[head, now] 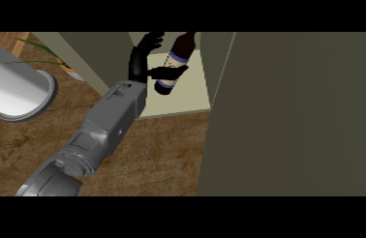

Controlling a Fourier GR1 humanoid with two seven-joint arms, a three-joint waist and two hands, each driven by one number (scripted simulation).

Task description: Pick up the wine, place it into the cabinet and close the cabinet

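The wine bottle (pixel 177 58), dark with blue bands and a pale label, is inside the open cabinet on its cream shelf (pixel 191 94). My left hand (pixel 140 63) reaches into the cabinet just left of the bottle. Its fingers point straight up and away, and its thumb (pixel 170 72) lies across the bottle's lower part. The fingers are not curled round the bottle. The grey forearm (pixel 114 116) runs in from the lower left. My right hand shows nowhere in the view.
The cabinet's open door (pixel 286 111) fills the right side as a tall olive panel. The cabinet's left wall (pixel 93 53) stands beside my hand. A white round vessel (pixel 25 92) and plant leaves (pixel 39 51) sit at the far left on the wooden counter (pixel 164 150).
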